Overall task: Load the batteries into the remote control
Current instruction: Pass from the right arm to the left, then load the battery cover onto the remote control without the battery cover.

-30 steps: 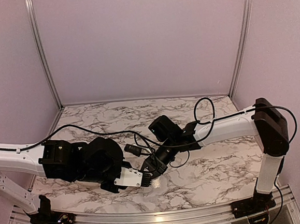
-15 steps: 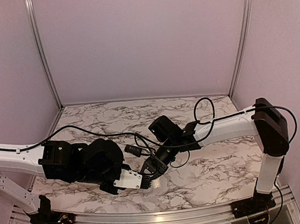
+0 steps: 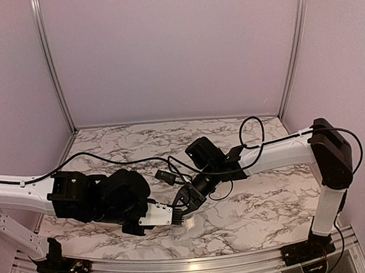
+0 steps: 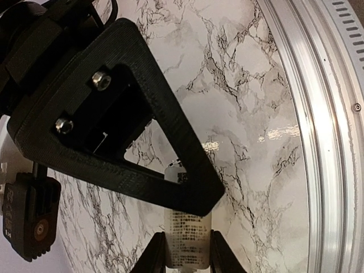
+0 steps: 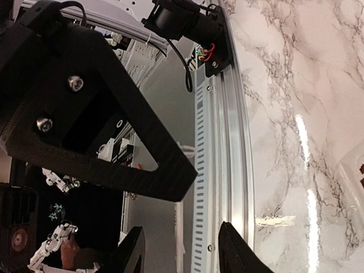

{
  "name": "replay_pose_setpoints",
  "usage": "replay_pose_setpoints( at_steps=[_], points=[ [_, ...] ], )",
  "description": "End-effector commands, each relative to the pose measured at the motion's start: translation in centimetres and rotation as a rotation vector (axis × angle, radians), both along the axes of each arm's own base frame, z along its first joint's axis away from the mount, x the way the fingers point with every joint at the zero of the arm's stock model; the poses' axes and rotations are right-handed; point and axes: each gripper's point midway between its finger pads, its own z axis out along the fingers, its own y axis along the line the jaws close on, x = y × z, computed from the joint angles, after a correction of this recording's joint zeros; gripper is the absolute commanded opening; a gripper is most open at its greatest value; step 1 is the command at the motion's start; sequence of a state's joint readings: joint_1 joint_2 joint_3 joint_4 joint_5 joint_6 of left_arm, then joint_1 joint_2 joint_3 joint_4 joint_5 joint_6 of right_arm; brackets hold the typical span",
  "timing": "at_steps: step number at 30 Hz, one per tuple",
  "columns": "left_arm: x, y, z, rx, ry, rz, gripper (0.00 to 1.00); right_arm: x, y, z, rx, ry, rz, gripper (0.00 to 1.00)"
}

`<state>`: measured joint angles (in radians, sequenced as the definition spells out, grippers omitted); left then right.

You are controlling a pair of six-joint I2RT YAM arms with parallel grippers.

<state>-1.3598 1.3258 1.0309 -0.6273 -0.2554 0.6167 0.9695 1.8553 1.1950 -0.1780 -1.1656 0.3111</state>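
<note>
**Grip on the remote control [image 4: 185, 230], batteries out of sight**

My left gripper [image 4: 186, 260] comes in from the left side of the worktop [image 3: 257, 200]. It is drawn narrow onto the remote control, with one fingertip against each long side. The handset is held well above the marble close to the near edge, a little left of the middle, not far from the aluminium rail [image 4: 318, 142]. Its long axis runs straight out from between my left fingers, so roughly along the near edge, with the free end pointing right. The face I can see carries fine printed text. The part farther out is hidden behind the black finger frame.

My right gripper [image 3: 186, 202] hangs just over that free end, on its far side, nosing down toward the near edge. In its own view the fingers [image 5: 230, 250] stand wide apart with nothing between them. It is the free hand and the one nearer the open end of the handset.

I cannot tell whether the battery bay is open or whether any cell sits in it. I cannot find either of the batteries in any view. I judge that loading is about done. The next move is to draw the right gripper away and lower the handset to the worktop.
</note>
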Motion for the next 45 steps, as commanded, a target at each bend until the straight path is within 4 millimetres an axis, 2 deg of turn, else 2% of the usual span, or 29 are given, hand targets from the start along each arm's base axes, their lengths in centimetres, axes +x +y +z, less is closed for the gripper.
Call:
replay_pose_setpoints(
  at_steps=[1, 5, 8, 11, 14, 20, 22, 25, 28, 36, 45],
  points=[
    [0.9, 0.1, -0.1, -0.041, 0.074, 0.145, 0.19, 4.7, -1.3, 1.7, 0.038, -0.052, -0.164, 0.44],
    [1.5, 0.1, -0.8, -0.101, 0.177, 0.262, 0.19, 9.5, -3.5, 1.7, 0.031, -0.109, -0.362, 0.46],
    [1.7, -0.1, -1.3, -0.157, 0.258, 0.334, 0.19, 12.8, -5.9, 1.2, 0.029, -0.109, -0.505, 0.46],
    [2.7, -0.2, -2.2, -0.189, 0.322, 0.425, 0.19, 14.9, -8.1, 1.2, 0.054, -0.104, -0.611, 0.47],
    [4.1, 0.1, -4.1, -0.152, 0.358, 0.522, 0.19, 16.3, -9.4, 0.6, 0.040, -0.122, -0.672, 0.47],
    [5.4, 0.1, -7.8, -0.070, 0.435, 0.611, 0.21, 17.2, -9.7, -1.1, -0.010, -0.140, -0.694, 0.54],
    [6.0, 0.1, -8.6, -0.057, 0.448, 0.634, 0.21, 17.3, -9.6, -1.3, -0.008, -0.138, -0.691, 0.62],
    [6.6, -0.2, -9.6, -0.035, 0.462, 0.655, 0.22, 17.5, -9.5, -1.9, -0.018, -0.133, -0.692, 0.64],
    [6.7, -0.6, -10.4, 0.008, 0.471, 0.645, 0.23, 18.0, -9.8, -2.5, -0.029, -0.122, -0.702, 0.72],
    [6.2, -1.1, -10.8, 0.101, 0.507, 0.623, 0.24, 18.7, -11.4, -3.0, -0.037, -0.113, -0.741, 0.78],
    [6.9, -0.7, -11.0, 0.176, 0.473, 0.654, 0.24, 18.6, -11.7, -2.9, -0.029, -0.122, -0.735, 0.79]
  ],
)
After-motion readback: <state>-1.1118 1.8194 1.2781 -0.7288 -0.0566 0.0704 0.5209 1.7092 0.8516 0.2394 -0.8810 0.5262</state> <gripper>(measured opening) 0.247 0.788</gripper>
